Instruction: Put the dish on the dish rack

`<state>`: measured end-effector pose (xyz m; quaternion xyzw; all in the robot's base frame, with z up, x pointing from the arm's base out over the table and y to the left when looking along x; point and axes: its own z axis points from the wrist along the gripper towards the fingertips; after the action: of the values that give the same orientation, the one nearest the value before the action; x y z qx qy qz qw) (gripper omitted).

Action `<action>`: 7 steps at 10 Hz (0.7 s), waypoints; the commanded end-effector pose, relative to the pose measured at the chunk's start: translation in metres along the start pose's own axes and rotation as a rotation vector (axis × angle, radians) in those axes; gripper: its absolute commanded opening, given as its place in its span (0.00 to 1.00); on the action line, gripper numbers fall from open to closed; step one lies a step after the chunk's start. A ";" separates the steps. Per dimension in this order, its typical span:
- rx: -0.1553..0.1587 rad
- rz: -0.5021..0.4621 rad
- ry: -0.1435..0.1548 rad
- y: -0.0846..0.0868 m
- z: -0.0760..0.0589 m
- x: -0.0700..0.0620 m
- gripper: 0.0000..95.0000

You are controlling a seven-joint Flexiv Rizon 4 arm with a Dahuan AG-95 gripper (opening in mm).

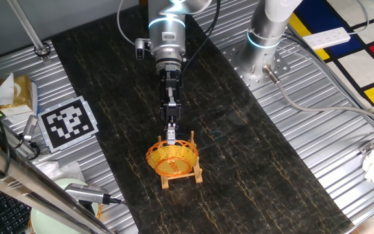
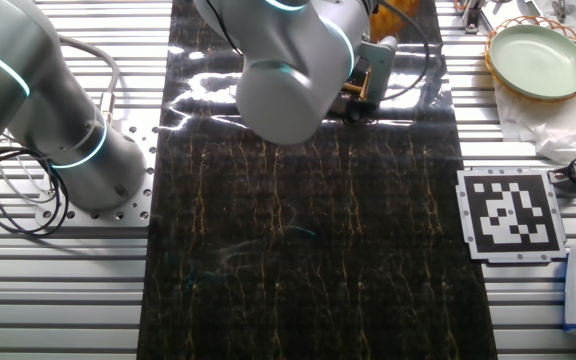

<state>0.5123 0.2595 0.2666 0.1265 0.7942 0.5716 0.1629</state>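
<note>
The orange-yellow woven dish (image 1: 172,159) sits on the small light-wood dish rack (image 1: 182,177) in the front middle of the dark mat. It leans between the pegs. My gripper (image 1: 171,136) reaches forward from behind, and its narrow fingers are closed on the dish's far rim. In the other fixed view the gripper tips and the rack are out of frame, past the top edge. Only a sliver of orange, which may be the dish (image 2: 406,12), shows at the top edge.
A pale green plate (image 2: 540,58) lies in a basket off the mat. A black-and-white marker tag (image 1: 69,122) lies left of the mat. A second arm's base (image 1: 268,32) stands at the back right. A tissue box (image 1: 15,91) and cables lie along the left.
</note>
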 end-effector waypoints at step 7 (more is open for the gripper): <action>-0.007 -0.005 -0.006 -0.006 0.002 -0.002 0.00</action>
<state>0.5146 0.2586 0.2600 0.1235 0.7927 0.5729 0.1678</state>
